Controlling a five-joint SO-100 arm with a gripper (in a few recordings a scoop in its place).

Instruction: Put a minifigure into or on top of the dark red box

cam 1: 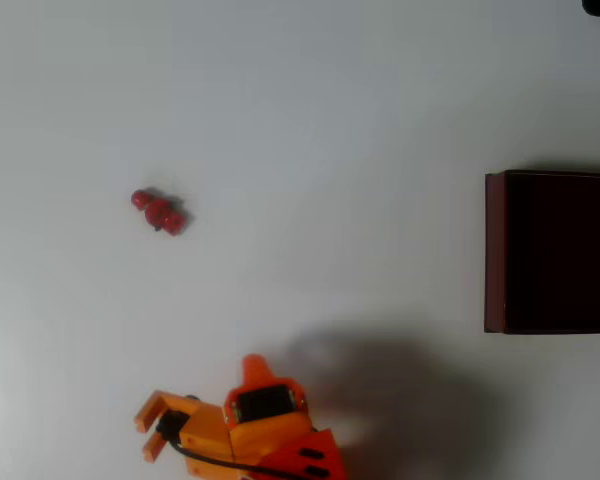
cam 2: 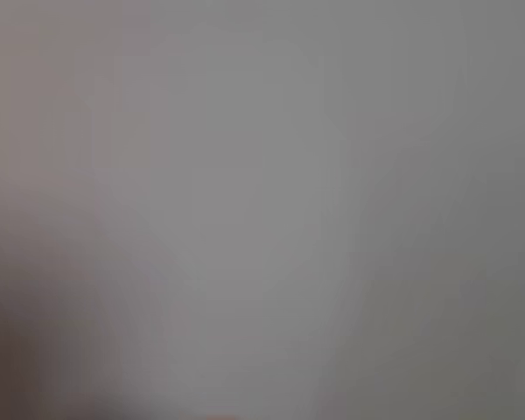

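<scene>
In the overhead view we are looking down on a plain white surface [cam 1: 330, 110]. The tiny bright red lumpy plastic minifigure [cam 1: 159, 212] is lying on its side toward nine o'clock of the picture, its length running from about ten o'clock to four o'clock, with a small dark detail showing near its lower end and a faint shadow beside it. It is resting alone on the surface, touching nothing else.

The large rectangular dark red box [cam 1: 495, 250], with maroon walls and a near-black inside, is sitting at three o'clock, cut off by the picture's right edge. It is standing well apart from the minifigure.

The orange plastic robot hand [cam 1: 152, 428] is sitting at about seven o'clock, near the bottom edge, with its orange body and a black cable trailing toward the five o'clock side. Two short orange prongs are pointing toward nine o'clock with a gap between them, and nothing is lying in that gap, so we are reading the hand as spread apart and holding nothing. It is well clear of the minifigure, which is lying toward its twelve o'clock. A soft grey shadow is spreading over the surface at the arm's three o'clock side.

In the wrist view we are seeing a blurred grey field, too soft for us to tell anything apart.
</scene>
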